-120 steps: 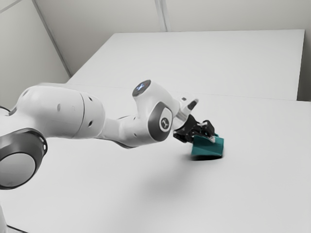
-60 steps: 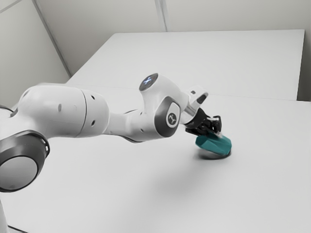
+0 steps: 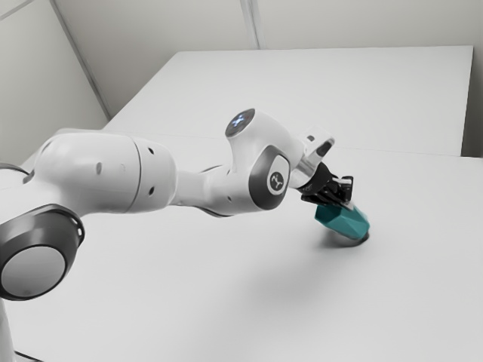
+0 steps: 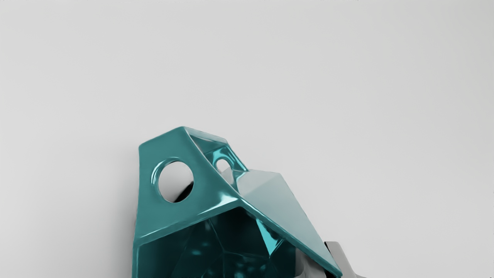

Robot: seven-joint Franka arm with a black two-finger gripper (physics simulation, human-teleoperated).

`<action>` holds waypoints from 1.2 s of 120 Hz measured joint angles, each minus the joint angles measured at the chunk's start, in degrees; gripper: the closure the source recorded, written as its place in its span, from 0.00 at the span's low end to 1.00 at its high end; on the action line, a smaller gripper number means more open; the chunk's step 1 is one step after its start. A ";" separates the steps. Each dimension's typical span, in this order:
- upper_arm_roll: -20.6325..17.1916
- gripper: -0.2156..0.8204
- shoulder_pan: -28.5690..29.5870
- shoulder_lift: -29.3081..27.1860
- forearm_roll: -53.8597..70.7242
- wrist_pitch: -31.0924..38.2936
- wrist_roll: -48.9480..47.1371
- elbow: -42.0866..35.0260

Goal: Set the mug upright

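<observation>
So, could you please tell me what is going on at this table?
The robot arm is handling a teal mug. Its end effector is closed on the mug's wall, one finger inside the opening and the other outside. The mug is tilted, not yet upright; I can't tell whether its low end touches the table. The job, setting it upright, looks to be partway through.

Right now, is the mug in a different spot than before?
Yes. The mug has moved toward the exterior view's right, closer to the back slab's edge on that side.
</observation>
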 joint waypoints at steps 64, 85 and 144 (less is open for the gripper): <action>2.23 0.97 6.74 -15.63 7.95 -12.36 -1.25 -11.20; 2.31 0.97 10.86 -20.09 14.22 -17.79 -2.58 -14.46; 2.14 0.97 25.85 -24.43 25.25 -30.67 -4.63 -18.07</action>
